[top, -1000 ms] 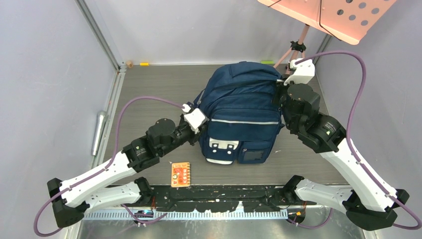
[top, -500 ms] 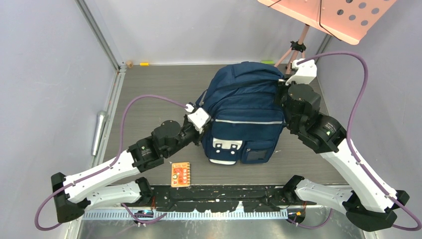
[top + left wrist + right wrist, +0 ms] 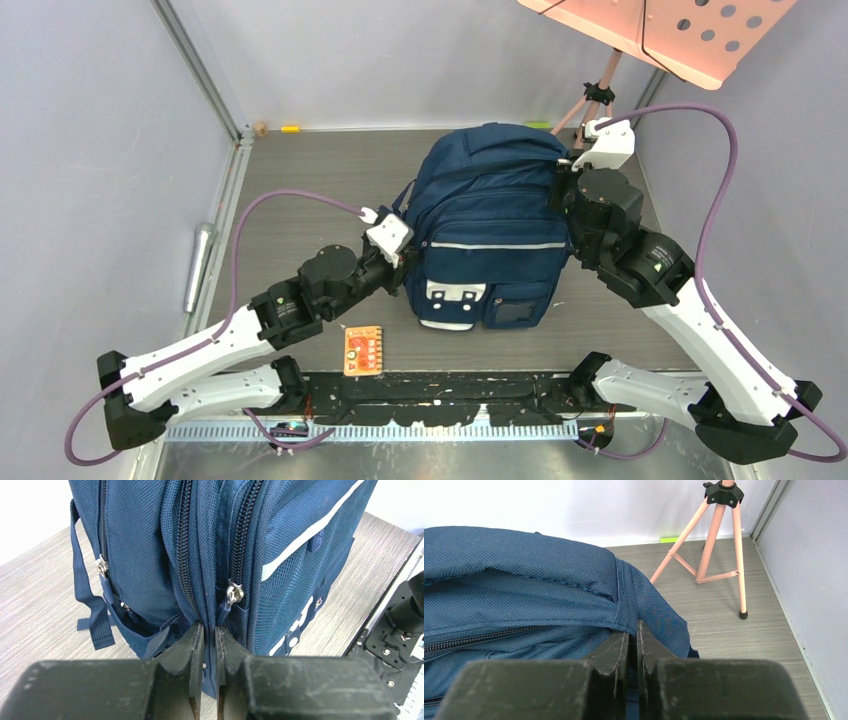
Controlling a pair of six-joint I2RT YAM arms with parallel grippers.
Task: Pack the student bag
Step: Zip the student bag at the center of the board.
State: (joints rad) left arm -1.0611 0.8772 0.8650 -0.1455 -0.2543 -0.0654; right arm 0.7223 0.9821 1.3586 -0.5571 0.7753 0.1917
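Two grips hold: left gripper (image 3: 210,645) pinches a fabric fold (image 3: 231,596) on the bag's (image 3: 490,200) left side, right gripper (image 3: 633,645) clamps its far-right fabric. Zips look closed; packing apparently unstarted.

Pale lilac walls (image 3: 400,60), grey wood-grain table (image 3: 300,180)

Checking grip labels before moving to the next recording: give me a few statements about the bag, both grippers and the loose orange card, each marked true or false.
1. The student bag stands upright on the table. True.
2. The left gripper is open, clear of the bag. False: it is closed on a blue fabric fold at the bag's side zips.
3. The right gripper pinches fabric at the bag's top edge. True.
4. The orange card sits in a front pocket. False: it lies on the table, in front of the bag.
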